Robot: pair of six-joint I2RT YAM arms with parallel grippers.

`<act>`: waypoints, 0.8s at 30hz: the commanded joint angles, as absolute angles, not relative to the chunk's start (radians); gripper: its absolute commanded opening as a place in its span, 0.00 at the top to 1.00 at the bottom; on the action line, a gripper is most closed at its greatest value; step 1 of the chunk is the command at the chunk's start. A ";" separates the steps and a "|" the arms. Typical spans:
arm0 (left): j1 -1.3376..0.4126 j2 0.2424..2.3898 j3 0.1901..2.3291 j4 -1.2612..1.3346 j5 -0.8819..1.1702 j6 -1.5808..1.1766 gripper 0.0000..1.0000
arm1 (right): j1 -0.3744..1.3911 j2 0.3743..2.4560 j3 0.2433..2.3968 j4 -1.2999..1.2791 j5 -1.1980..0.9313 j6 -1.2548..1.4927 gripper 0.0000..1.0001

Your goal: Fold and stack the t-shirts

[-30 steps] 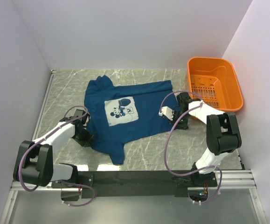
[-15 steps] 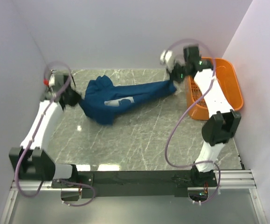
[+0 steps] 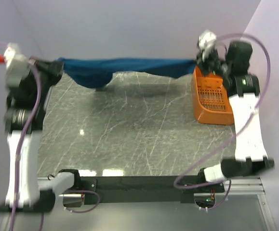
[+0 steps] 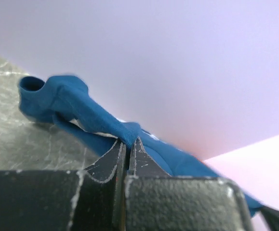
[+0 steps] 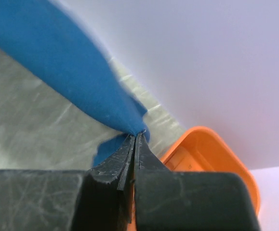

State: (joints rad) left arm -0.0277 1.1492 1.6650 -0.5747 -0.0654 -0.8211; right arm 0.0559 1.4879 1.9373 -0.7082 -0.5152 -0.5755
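Note:
The dark teal-blue t-shirt [image 3: 129,66] hangs stretched in the air between both arms, high above the back of the table, sagging lower near its left end. My left gripper [image 3: 58,65] is shut on its left end; in the left wrist view the closed jaws pinch a fold of the t-shirt [image 4: 86,113] at my left gripper [image 4: 128,140]. My right gripper [image 3: 198,61] is shut on the right end; the right wrist view shows the t-shirt [image 5: 67,67] pinched at my right gripper [image 5: 138,134]. The print is hidden.
An orange plastic basket [image 3: 215,101] stands at the back right, just below the right gripper, and shows as the basket [image 5: 211,149] in the right wrist view. The grey marbled table [image 3: 139,130] lies beneath, with walls on the left, back and right.
Both arms have risen from the table, lifting the t-shirt off the surface and pulling it taut between them. The shirt went from lying flat to hanging in the air.

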 commanded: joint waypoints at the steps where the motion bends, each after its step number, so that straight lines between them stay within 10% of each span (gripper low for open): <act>1: -0.025 0.991 1.483 -0.604 -0.063 -0.798 1.00 | 0.048 1.350 1.700 -0.794 -0.659 -0.737 1.00; 12: -0.025 0.605 0.737 -0.896 0.250 -0.986 1.00 | 0.051 1.023 0.969 -1.143 -0.674 -1.227 1.00; 24: -0.026 0.679 0.635 -0.976 0.252 -0.971 0.99 | 0.063 1.051 0.776 -1.095 -0.511 -1.263 1.00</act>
